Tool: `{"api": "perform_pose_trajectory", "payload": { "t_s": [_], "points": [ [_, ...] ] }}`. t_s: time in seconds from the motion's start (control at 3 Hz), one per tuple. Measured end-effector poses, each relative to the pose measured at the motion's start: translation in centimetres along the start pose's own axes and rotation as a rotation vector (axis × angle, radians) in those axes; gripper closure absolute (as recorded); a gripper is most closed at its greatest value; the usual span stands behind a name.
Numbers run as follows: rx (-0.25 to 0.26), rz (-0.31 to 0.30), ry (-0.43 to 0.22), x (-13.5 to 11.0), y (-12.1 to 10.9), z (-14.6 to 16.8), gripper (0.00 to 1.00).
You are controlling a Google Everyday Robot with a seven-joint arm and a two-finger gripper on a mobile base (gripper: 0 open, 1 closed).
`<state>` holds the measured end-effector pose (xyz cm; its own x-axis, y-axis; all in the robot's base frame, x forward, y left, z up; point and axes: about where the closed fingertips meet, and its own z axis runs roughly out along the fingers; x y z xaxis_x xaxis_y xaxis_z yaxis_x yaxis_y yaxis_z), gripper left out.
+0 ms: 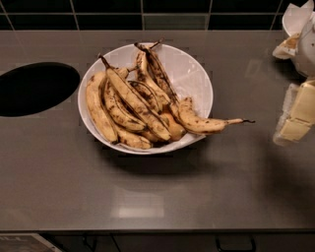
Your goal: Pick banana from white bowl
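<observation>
The white bowl (pixel 194 74) stands in the middle of the grey counter and holds several bananas. The banana (pixel 202 124), short, curved and yellow with small brown spots, lies at the bowl's right front. Its long thin dark-tipped stem sticks out to the right over the rim. Longer black-streaked bananas (pixel 133 106) fill the left and middle of the bowl. My gripper (pixel 295 118), pale yellow, hangs at the right edge of the view, well to the right of the bowl and of the banana's stem tip, touching neither.
A dark oval opening (pixel 34 88) is set into the counter at the left. A black tiled wall (pixel 157 15) runs along the back. The counter's front edge (pixel 157 229) runs along the bottom. My white arm (pixel 305 39) fills the top right corner.
</observation>
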<state>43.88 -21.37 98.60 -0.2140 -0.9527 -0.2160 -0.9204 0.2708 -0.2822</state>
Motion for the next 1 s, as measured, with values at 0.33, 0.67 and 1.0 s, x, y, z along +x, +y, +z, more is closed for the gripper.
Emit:
{"api": "perform_pose_trajectory", "payload": {
  "t_s": [0.33,0.67,1.0],
  "points": [
    [0.002,-0.007,-0.002,-0.4,0.0,0.0,0.0],
    [-0.037,-0.059,-0.017,-3.1,0.4,2.0,0.0],
    [-0.09,-0.102,-0.032,-5.5,1.3,4.2,0.0]
  ]
}}
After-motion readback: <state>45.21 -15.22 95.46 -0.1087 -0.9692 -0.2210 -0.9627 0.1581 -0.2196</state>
